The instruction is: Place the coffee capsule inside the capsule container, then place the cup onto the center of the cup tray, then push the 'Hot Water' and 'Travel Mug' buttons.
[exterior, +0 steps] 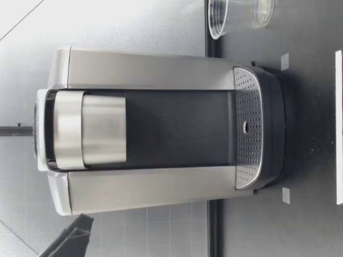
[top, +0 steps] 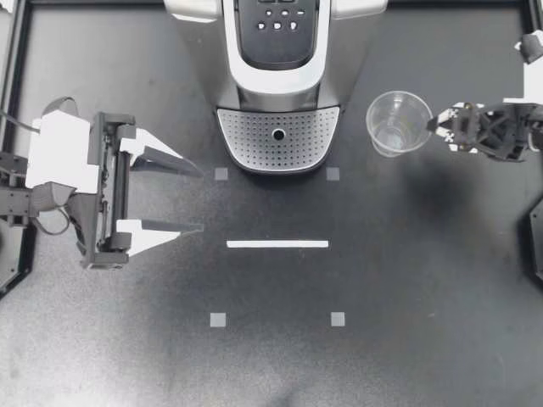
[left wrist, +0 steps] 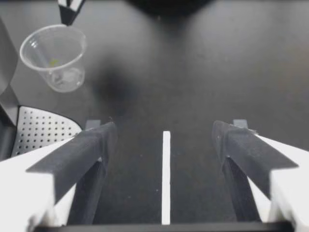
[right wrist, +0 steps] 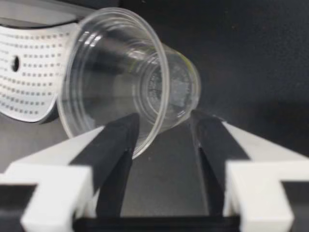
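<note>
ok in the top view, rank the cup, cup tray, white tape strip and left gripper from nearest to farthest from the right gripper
1. cup, at the right gripper's fingertips.
2. cup tray, beyond the cup, toward the table's middle.
3. white tape strip, mid-table, in front of the tray.
4. left gripper, across the table, farthest.
</note>
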Robot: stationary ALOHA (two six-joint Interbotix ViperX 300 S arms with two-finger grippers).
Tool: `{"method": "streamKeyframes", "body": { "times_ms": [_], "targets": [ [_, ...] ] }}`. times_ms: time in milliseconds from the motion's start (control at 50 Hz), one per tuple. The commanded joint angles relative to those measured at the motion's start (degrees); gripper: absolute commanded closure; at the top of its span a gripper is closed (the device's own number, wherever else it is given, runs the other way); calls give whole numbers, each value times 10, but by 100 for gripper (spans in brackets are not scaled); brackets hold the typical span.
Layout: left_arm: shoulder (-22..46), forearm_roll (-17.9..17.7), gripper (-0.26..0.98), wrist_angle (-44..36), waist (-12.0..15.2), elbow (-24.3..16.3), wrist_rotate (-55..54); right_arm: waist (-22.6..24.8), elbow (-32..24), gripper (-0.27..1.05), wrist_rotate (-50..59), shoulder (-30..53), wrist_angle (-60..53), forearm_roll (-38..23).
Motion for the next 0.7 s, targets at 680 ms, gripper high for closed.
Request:
{"method": "streamKeyframes", "body": {
  "times_ms": [680],
  "targets": [
    [-7,-1,-2,-4,2,-2,0,19,-38,72,4,-13,18,0]
  ]
}}
